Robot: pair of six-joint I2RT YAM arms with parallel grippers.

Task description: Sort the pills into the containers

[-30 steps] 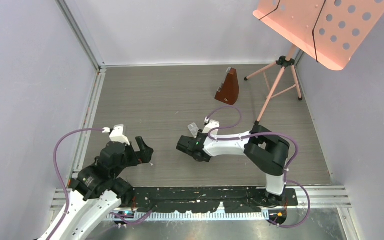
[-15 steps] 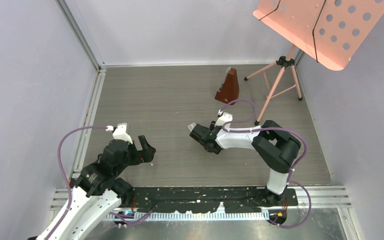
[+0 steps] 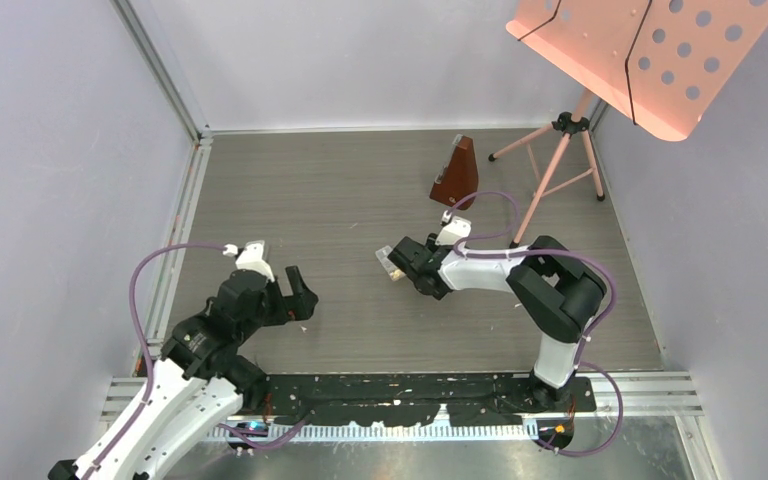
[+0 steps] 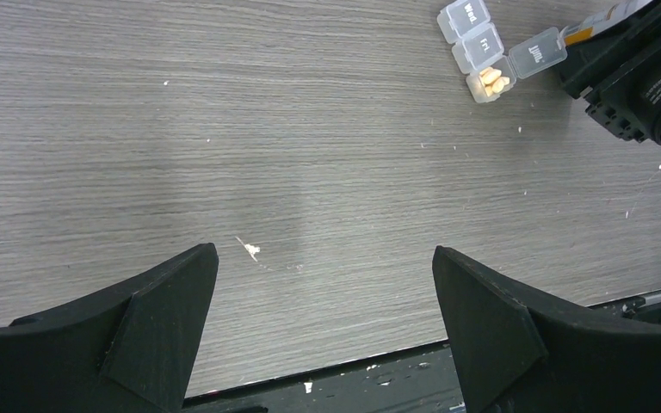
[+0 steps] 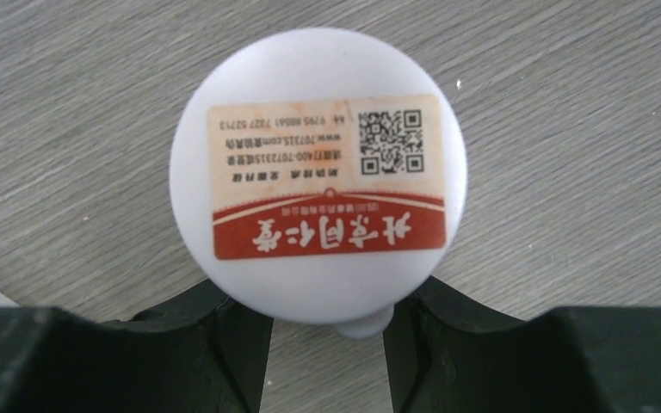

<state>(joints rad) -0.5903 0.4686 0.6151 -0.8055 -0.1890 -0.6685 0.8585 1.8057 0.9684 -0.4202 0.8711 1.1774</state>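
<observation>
Left wrist view. Nearest, one left gripper [image 4: 324,252], its two fingers spread wide above the bare table [image 4: 224,129], holding nothing, well apart from the box. One clear strip box [image 4: 484,43] of three compartments lies on the table: two lids are closed and the third is flipped open. Pills [image 4: 492,79] show in the open compartment as one small yellowish cluster; their number cannot be told. Just beside the box, one right gripper [image 5: 325,297] pinches one white round bottle [image 5: 318,172] between its two fingers, labelled end toward its wrist camera. Top view: beyond the box, one brown metronome [image 3: 457,175]; farther still, one pink music stand [image 3: 640,50] on a tripod.
</observation>
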